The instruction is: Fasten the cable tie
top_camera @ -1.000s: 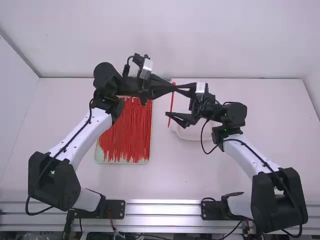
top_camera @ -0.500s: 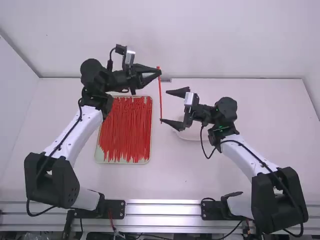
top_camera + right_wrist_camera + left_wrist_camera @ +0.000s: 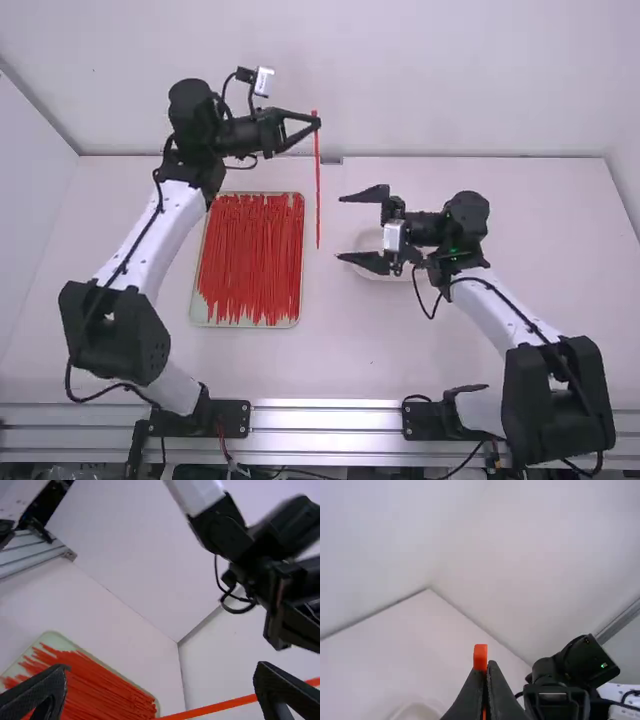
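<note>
Cable tie (image 3: 316, 185) hangs vertical over the far part of the table (image 3: 560, 200), right of the tray (image 3: 245, 324) w/ spare ties (image 3: 250, 255). Left jaws pinch its top end so the tail is free. Right jaws stand wide open just right of it, prob. to catch the tail.

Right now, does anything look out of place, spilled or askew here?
Nothing stands out. The red ties lie neatly within the tray. One cable tie hangs straight down from the left end effector, pinched at its top; the right end effector is open beside it.
</note>
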Robot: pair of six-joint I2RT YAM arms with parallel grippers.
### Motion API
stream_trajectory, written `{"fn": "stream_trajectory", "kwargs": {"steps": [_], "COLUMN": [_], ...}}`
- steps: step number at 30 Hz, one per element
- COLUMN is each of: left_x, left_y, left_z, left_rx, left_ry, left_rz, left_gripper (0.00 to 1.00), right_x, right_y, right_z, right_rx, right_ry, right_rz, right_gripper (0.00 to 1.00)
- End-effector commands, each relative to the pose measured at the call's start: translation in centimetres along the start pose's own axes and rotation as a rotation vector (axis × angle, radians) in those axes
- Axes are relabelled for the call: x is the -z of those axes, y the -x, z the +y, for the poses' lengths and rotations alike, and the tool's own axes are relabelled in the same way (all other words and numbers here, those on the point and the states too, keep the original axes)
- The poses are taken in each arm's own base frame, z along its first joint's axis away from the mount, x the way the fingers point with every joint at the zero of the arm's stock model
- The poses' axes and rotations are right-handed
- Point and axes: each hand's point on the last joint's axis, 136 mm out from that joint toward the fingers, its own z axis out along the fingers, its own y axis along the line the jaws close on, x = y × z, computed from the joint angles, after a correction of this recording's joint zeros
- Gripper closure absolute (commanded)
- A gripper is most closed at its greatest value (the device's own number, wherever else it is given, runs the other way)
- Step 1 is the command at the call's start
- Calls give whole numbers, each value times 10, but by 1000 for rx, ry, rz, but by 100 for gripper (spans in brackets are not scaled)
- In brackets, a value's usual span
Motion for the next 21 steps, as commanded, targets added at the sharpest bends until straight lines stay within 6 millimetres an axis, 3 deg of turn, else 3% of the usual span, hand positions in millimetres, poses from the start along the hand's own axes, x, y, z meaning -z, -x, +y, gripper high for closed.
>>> {"fn": "stream_trajectory", "kwargs": {"steps": [1,11,21], "left_x": [-5,-13,-27], "left_y": [4,-2,-21], "left_z": [4,29,17], "left_rx": [55,365,481], "left_ry": [-17,-4,-48], "left_rz": [19,27,104], "left_gripper": [98,97,98], "right_x": [7,19,11], "right_y": [10,-9,-13], "right_z": [3,6,20], "right_rx": [119,389,647], "right_ry": [69,41,58], "right_rz": [-48,-12,-44], "right_gripper": [1,1,1]}}
